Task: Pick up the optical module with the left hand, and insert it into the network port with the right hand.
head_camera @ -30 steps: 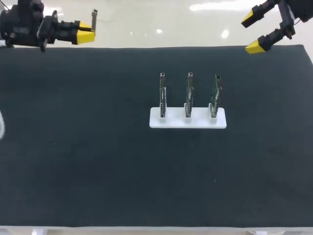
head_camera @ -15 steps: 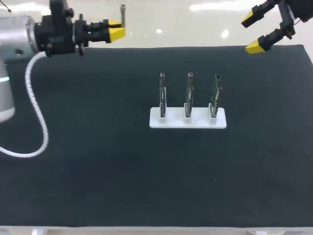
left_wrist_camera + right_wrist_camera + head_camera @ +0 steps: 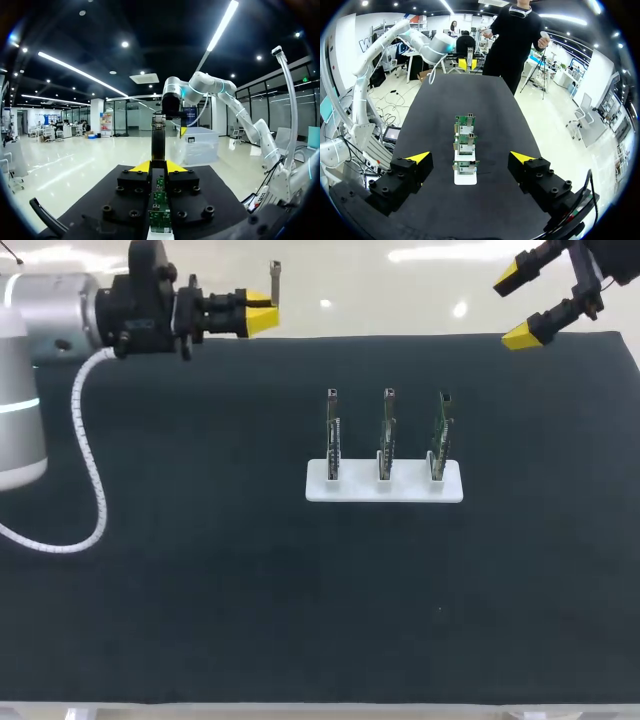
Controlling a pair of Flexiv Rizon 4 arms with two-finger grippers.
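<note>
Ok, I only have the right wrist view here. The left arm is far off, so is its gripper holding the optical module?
Observer: Yes. The left wrist view shows the left gripper shut on the optical module, which sticks up from the fingertips.
Operator: Where is it relative to the holder?
Observer: In the head view it is by the far edge of the table, off to the left of the white holder.

Plain black table. A white holder carries three green circuit boards with silvery metal edges. The left pincer is black with bright yellow tips; the optical module is grey. The right pincer is black with matching yellow tips. The left arm is silver-white.
</note>
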